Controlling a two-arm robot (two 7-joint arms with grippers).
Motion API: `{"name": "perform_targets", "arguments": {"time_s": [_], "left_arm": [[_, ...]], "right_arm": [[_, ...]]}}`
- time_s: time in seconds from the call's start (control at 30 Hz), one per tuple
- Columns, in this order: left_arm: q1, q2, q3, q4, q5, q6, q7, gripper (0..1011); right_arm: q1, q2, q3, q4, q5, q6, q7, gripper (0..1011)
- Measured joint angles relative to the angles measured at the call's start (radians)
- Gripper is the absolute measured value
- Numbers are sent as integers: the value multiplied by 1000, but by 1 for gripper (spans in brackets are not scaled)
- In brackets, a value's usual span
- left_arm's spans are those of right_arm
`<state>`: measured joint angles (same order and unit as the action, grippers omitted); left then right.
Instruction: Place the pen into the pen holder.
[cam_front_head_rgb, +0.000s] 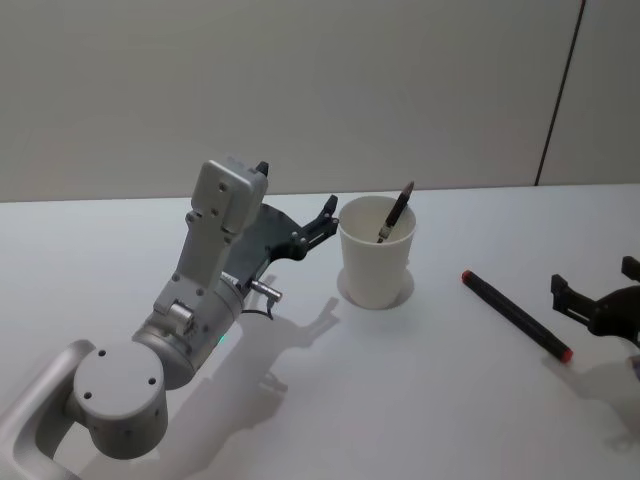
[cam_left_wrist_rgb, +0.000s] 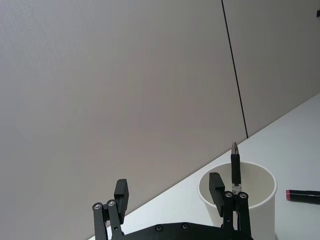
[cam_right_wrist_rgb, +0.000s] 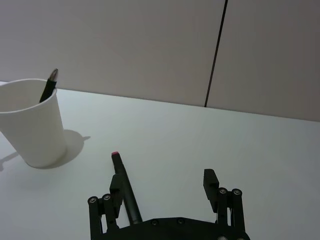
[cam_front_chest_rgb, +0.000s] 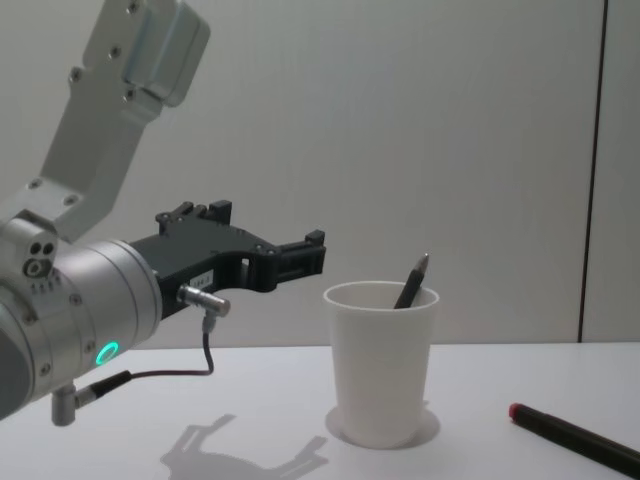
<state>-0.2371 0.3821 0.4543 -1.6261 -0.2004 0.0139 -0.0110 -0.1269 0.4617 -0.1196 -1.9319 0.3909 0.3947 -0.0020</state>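
Note:
The pen holder (cam_front_head_rgb: 376, 262) is a white paper cup standing upright mid-table. A dark pen (cam_front_head_rgb: 397, 213) leans inside it, tip up above the rim. A second pen (cam_front_head_rgb: 515, 315), black with red ends, lies flat on the table to the cup's right. My left gripper (cam_front_head_rgb: 322, 225) hovers open and empty just left of the cup's rim; it appears raised in the chest view (cam_front_chest_rgb: 300, 258). My right gripper (cam_right_wrist_rgb: 163, 184) is open low over the table, with the lying pen (cam_right_wrist_rgb: 125, 185) running beside one finger (cam_right_wrist_rgb: 116, 185). It is untouched.
The white table (cam_front_head_rgb: 420, 420) ends at a plain wall with a dark vertical seam (cam_front_head_rgb: 560, 90). My left arm's grey links (cam_front_head_rgb: 190, 300) stretch across the table's left side, casting a shadow toward the cup.

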Motion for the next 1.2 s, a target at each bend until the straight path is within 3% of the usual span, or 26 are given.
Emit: {"name": "perform_targets", "arguments": {"time_s": [0.37,0.63,1.2], "left_arm": [[0,0,0,0,0,0,0,1001],[0,0,0,0,0,0,0,1001],[0,0,0,0,0,0,0,1001]], "right_arm": [[49,-12,-4,10,-10,132,-2,1001],[104,-24,-21,36,-48,211,41,1002],[209,-45,-58,119,-140,297,163,1001]]}}
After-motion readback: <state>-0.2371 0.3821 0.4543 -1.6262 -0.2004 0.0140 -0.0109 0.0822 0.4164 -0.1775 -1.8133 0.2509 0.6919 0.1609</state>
